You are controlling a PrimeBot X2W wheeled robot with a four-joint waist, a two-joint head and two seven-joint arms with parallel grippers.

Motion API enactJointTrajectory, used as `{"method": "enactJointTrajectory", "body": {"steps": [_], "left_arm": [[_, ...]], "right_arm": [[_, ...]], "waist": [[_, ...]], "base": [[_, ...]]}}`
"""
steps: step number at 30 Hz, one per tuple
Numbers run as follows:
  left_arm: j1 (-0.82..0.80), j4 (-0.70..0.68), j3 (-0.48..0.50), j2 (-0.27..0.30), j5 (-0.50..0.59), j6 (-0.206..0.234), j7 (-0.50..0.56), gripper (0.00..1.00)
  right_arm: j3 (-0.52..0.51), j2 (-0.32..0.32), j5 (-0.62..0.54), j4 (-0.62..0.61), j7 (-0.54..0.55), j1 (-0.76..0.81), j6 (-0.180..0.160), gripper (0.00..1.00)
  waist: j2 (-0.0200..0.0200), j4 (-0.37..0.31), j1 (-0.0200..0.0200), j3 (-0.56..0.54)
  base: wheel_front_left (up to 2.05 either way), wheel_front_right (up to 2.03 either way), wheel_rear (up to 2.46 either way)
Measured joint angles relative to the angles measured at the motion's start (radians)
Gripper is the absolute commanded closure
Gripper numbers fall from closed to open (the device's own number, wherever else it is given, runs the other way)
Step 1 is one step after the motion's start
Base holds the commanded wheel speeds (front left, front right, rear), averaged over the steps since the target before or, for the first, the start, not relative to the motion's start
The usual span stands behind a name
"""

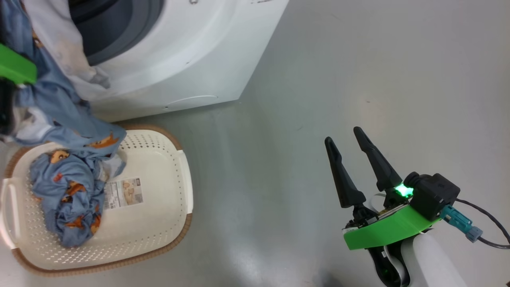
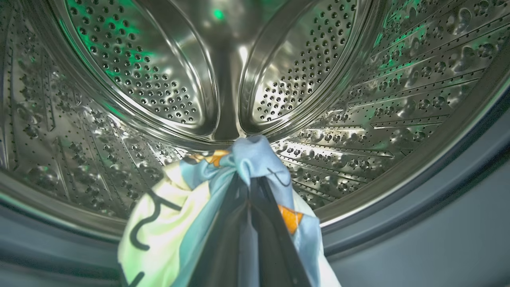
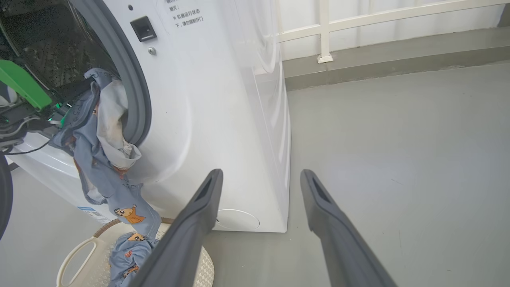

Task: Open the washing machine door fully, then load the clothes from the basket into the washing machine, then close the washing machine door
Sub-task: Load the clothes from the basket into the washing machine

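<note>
My right gripper (image 1: 342,134) nearest, long dark fingers spread above grey floor (image 1: 318,79), cream perforated plastic basket (image 1: 186,175) holding crumpled light-blue bear-print clothes (image 1: 67,191), my left gripper (image 2: 250,181) pinching more of them inside white boxy washing machine's (image 1: 191,59) steel drum (image 2: 159,79)

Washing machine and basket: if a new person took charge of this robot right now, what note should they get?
Left gripper: shut on the clothes, pointing into the washing machine drum.
Right gripper: open, empty, over the floor.
Clothes: the held piece hangs from the opening down to the basket; more lie bunched inside the basket.
Done: machine open, first piece at the mouth.
To do: release it inside, fetch the rest, shut the machine.
</note>
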Motion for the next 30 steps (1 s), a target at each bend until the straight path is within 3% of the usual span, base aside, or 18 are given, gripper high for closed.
{"method": "enactJointTrajectory", "body": {"steps": [5,14,19,23,24,25,26,27,28,30], "left_arm": [[-0.086,0.057,-0.003,0.005,0.031,0.0,0.0,1.0],[-0.149,-0.1,0.201,0.024,0.237,0.018,0.0,1.0],[-0.133,-0.211,0.342,-0.007,0.345,0.018,-0.001,1.0],[-0.089,-0.14,0.356,-0.041,0.381,0.007,-0.001,0.98],[-0.084,-0.107,0.354,-0.047,0.381,0.007,-0.001,0.91],[-0.082,-0.082,0.351,-0.049,0.386,0.007,-0.001,0.63],[-0.082,-0.07,0.353,-0.049,0.393,0.007,-0.001,0.52],[-0.086,-0.056,0.353,-0.049,0.396,0.005,-0.001,0.09],[-0.087,-0.044,0.351,-0.049,0.397,0.001,-0.001,0.0],[-0.087,-0.019,0.343,-0.051,0.398,0.001,-0.001,0.0]], "right_arm": [[0.012,0.0,0.011,-0.002,0.0,0.0,0.0,0.0],[0.02,0.001,0.031,-0.015,0.0,-0.023,0.0,0.0],[0.031,0.001,0.032,-0.019,0.0,-0.025,0.0,0.0],[0.04,0.001,0.032,-0.019,0.0,-0.025,0.0,0.0],[0.04,0.001,0.032,-0.018,0.0,-0.025,0.0,0.0],[0.04,0.001,0.032,-0.018,0.0,-0.025,0.0,0.0],[0.041,0.001,0.032,-0.018,0.0,-0.025,0.0,0.0],[0.041,0.001,0.032,-0.018,0.0,-0.025,0.0,0.0],[0.04,0.001,0.032,-0.018,0.0,-0.025,0.0,0.0],[0.04,0.001,0.032,-0.018,0.0,-0.025,0.0,0.0]], "waist": [[0.0,-0.019,0.0,0.011],[0.0,-0.047,0.0,0.045],[0.0,-0.059,-0.0001,0.06],[0.0,-0.065,0.0,0.058],[0.0,-0.065,0.0,0.056],[0.0,-0.065,0.0,0.054],[0.0,-0.066,0.0,0.054],[0.0,-0.066,-0.0001,0.053],[0.0,-0.065,0.0,0.053],[0.0,-0.062,0.0,0.053]], "base": [[0.0,0.0,0.0],[0.0,0.0,0.0],[0.0,0.0,0.0],[0.0,0.0,0.0],[0.0,0.0,0.0],[0.0,0.0,0.0],[0.0,0.0,0.0],[0.0,0.0,0.0],[0.0,0.0,0.0],[0.0,0.0,0.0]]}}
